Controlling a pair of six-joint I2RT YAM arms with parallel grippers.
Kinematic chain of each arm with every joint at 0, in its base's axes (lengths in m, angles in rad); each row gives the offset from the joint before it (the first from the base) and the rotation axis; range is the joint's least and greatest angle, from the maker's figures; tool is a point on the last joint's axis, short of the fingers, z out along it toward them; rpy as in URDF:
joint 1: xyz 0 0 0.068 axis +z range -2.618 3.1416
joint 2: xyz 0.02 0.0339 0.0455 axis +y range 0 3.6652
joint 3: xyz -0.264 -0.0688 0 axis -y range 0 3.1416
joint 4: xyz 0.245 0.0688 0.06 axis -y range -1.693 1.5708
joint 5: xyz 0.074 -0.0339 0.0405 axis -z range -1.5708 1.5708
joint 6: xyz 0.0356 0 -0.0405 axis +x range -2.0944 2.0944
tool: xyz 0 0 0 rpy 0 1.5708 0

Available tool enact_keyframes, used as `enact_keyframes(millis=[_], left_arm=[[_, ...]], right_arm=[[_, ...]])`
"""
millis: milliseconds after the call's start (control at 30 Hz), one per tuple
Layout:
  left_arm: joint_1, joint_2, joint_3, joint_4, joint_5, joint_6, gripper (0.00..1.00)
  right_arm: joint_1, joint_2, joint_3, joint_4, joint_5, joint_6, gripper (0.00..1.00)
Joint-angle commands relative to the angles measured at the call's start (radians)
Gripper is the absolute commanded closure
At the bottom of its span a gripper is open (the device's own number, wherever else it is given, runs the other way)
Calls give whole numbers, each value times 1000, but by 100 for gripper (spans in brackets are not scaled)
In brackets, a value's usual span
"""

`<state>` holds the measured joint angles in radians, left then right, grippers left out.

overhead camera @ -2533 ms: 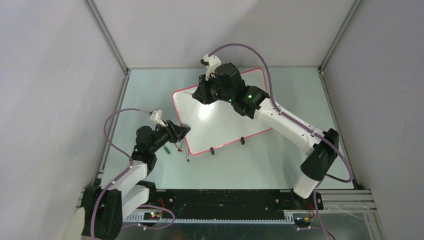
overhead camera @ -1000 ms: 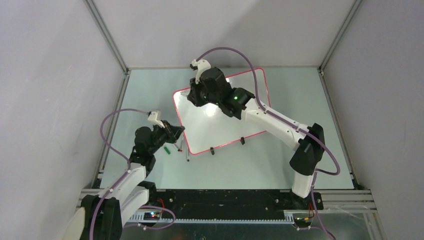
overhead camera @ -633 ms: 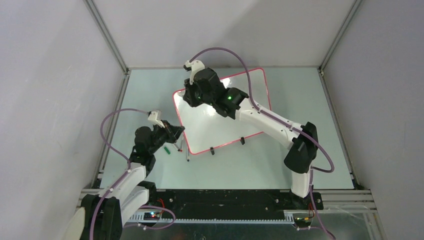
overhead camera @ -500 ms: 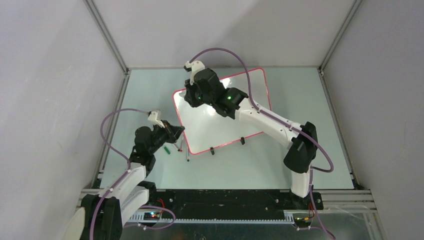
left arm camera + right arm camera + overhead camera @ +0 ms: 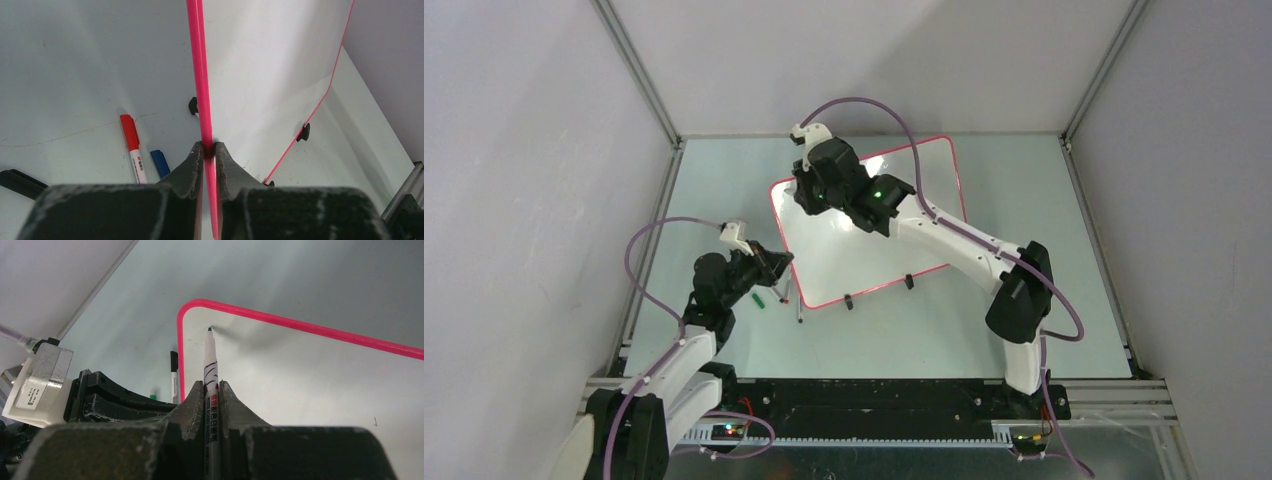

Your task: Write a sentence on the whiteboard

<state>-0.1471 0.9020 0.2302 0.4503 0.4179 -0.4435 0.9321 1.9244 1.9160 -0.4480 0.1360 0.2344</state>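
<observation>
The whiteboard lies tilted on the table, glossy white with a red-pink rim and two black clip feet on its near edge. It shows no writing in any view; the sentence is not visible. My left gripper is shut on the board's left rim. My right gripper is shut on a white marker over the board's far left corner. The marker's dark tip is at the board surface just inside that corner.
Loose markers lie on the table left of the board: a red-capped one, a blue one, a green one and a black-capped one. Grey walls close in the table on three sides.
My right arm has moved slightly left and down, keeping the marker over the board's far left corner. The left gripper has closed on the rim.
</observation>
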Motion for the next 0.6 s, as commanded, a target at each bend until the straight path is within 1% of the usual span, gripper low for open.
enact_keyframes(millis=[0,567], left_arm=[[2,-7,30,-1,19,31,100],[3,-10,28,2,21,30,100]], right_arm=[[-3,11,64,9,28,-3,100],[-9,-4,31,-27,37,6,100]])
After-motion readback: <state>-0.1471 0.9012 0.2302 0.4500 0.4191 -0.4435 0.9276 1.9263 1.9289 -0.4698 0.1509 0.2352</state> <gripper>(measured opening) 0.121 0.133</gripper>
